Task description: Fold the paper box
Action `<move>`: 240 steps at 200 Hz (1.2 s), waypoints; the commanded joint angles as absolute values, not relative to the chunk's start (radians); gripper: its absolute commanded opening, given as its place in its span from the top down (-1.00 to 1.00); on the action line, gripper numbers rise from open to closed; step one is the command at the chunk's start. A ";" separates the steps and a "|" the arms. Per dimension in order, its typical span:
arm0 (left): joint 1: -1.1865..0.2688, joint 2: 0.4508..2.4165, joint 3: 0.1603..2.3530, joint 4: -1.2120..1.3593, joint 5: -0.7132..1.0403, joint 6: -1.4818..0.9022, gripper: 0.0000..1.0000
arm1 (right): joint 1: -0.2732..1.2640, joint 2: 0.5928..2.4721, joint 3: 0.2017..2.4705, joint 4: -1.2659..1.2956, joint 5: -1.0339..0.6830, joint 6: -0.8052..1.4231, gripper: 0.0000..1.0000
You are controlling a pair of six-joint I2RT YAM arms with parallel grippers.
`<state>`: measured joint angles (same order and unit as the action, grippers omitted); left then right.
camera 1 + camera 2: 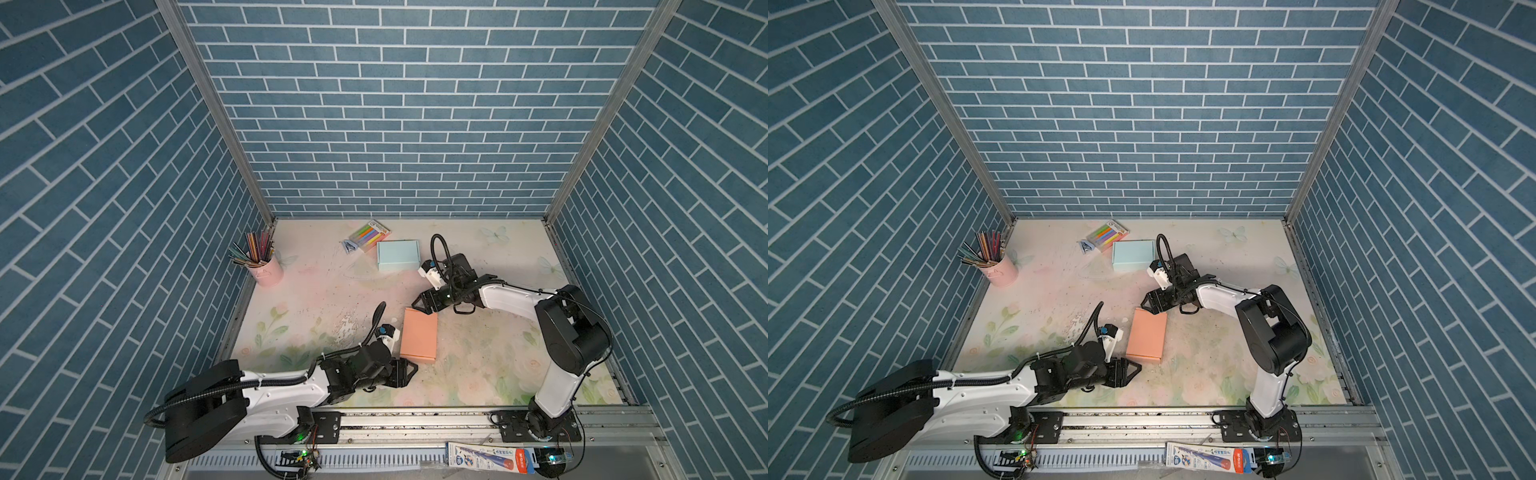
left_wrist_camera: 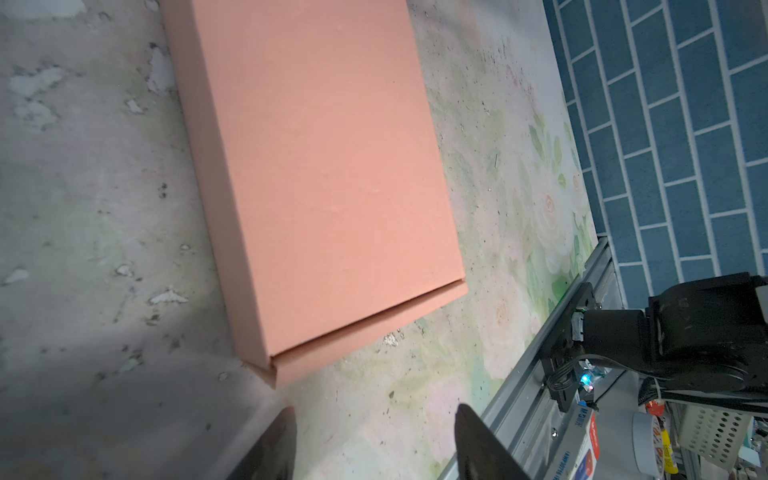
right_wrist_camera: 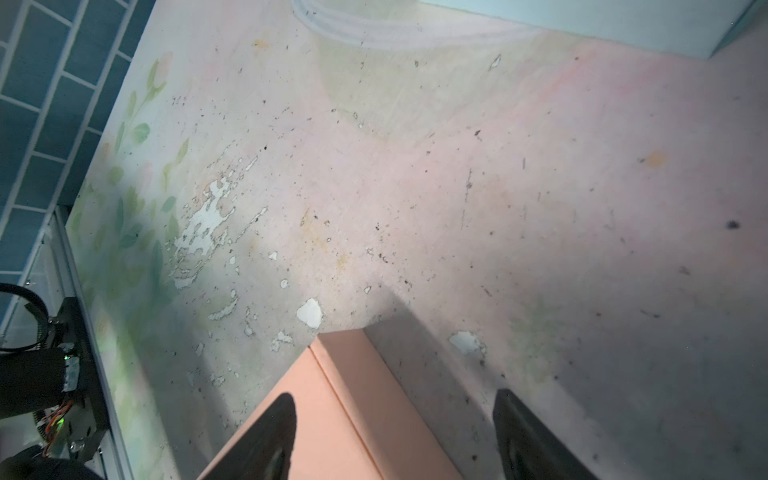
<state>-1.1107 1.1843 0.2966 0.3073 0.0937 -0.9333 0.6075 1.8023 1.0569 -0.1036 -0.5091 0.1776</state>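
Stationery pack (image 1: 486,457) — "HB" badge legible; orange paper box (image 1: 419,336) closed.

The site is a robotics lab test cell: blue brick-print wall panels (image 1: 399,104) on aluminium frame posts (image 1: 216,112) enclose a floral-print worktop (image 1: 478,365), with the left arm (image 1: 282,390) and right arm (image 1: 511,297) mounted on a front rail (image 1: 415,428) beside exposed circuit boards (image 1: 305,455).

box (image 1: 419,334) – salmon | walls (image 1: 395,124) – blue brick | table (image 1: 478,365) – pastel floral
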 commanded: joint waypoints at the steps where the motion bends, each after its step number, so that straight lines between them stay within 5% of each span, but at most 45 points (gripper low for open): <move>1: -1.111 1.212 0.323 0.355 0.078 -0.928 -0.22 | 0.604 1.818 1.047 -0.075 -0.586 0.163 -0.46; 103: -0.995 1.258 0.302 0.424 0.139 -0.898 -0.14 | 0.610 1.742 0.922 -0.057 -0.590 0.190 -0.05; 240: -0.881 1.477 0.514 0.424 0.227 -0.744 -0.03 | 0.615 1.481 0.640 0.008 -0.486 0.306 -0.03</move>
